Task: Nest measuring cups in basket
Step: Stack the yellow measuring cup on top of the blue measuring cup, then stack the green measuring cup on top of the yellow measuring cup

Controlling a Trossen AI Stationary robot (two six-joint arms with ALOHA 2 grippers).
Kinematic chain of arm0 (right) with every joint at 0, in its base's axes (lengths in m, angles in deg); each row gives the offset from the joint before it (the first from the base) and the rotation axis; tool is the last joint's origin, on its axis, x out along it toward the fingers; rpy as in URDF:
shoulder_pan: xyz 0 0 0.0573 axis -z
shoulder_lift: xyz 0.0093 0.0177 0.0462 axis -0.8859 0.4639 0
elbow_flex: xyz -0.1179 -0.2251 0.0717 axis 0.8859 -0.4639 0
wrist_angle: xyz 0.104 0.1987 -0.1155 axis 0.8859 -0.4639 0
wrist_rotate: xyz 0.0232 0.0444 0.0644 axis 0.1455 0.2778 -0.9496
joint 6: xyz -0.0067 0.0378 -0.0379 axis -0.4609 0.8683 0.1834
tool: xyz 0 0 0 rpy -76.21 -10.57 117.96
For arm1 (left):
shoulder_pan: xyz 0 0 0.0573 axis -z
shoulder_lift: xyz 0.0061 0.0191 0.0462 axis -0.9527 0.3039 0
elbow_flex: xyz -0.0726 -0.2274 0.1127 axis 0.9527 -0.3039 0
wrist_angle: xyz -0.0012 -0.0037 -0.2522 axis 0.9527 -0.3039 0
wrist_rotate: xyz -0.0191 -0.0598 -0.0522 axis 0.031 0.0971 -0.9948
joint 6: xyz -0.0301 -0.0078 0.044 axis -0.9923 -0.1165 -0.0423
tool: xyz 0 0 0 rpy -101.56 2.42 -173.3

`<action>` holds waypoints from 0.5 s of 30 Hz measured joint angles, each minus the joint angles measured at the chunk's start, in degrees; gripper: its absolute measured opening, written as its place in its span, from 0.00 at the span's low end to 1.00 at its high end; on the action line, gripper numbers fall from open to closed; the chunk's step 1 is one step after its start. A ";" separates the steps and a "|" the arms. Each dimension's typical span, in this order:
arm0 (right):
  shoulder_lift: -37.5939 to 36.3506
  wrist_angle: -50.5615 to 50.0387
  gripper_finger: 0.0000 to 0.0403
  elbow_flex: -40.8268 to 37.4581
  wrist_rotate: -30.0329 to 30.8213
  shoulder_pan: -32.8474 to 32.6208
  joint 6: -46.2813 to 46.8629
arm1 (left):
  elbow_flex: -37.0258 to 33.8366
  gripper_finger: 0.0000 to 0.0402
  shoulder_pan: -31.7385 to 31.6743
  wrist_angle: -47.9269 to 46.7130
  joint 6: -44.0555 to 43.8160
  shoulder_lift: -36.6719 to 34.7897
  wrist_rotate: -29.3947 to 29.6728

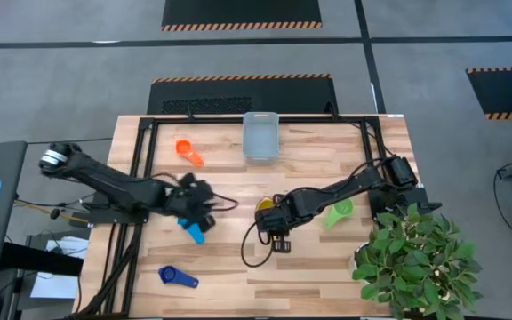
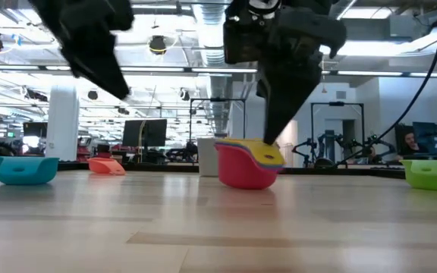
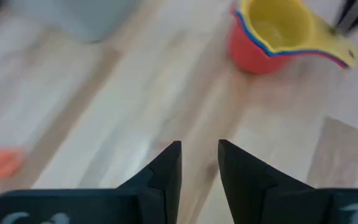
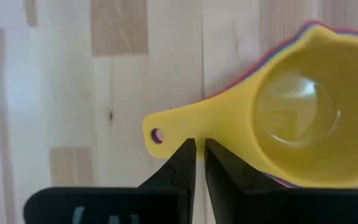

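Observation:
A stack of nested cups, yellow inside a blue one inside a red one, stands on the table's middle; it also shows in the low view and the left wrist view. My right gripper points down over the stack's yellow handle, fingers all but closed. My left gripper is open and empty, left of the stack, above the table. A light blue cup, an orange cup, a darker blue cup and a green cup lie apart on the table. The basket stands at the far middle. My right gripper comes from above, pointing down, at the stack's yellow handle, about midway along it. The fingertips reach down to the handle's top in the low view, but I cannot tell whether they touch it. The stack rests upright on the table.
A potted plant stands at the table's near right corner. A dark cable loops in the air near the right gripper. A black frame runs along the far and left sides of the table.

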 joint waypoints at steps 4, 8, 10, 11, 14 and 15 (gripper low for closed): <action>-0.01 3.07 0.16 0.00 -0.12 -0.20 -2.02 | -0.04 0.23 4.35 -8.70 -10.02 -4.29 6.89; -1.64 4.07 0.18 -0.01 -0.31 -0.19 -2.99 | -0.04 0.23 3.91 -12.88 -14.43 -5.71 13.51; -3.16 3.03 0.18 -0.06 -0.35 -0.18 -2.93 | -0.04 0.23 2.61 -12.71 -14.73 -5.65 13.84; -3.96 2.01 0.18 -0.07 -0.17 -0.35 -2.84 | -0.04 0.23 2.09 -12.68 -14.52 -5.45 13.76; -6.90 0.62 0.19 -0.23 0.82 -1.12 -2.69 | -0.09 0.23 0.08 -12.72 -12.60 -4.48 13.72; -8.03 0.12 0.19 -0.66 1.43 -1.37 -2.33 | -0.09 0.23 -0.83 -12.66 -11.95 -4.29 13.74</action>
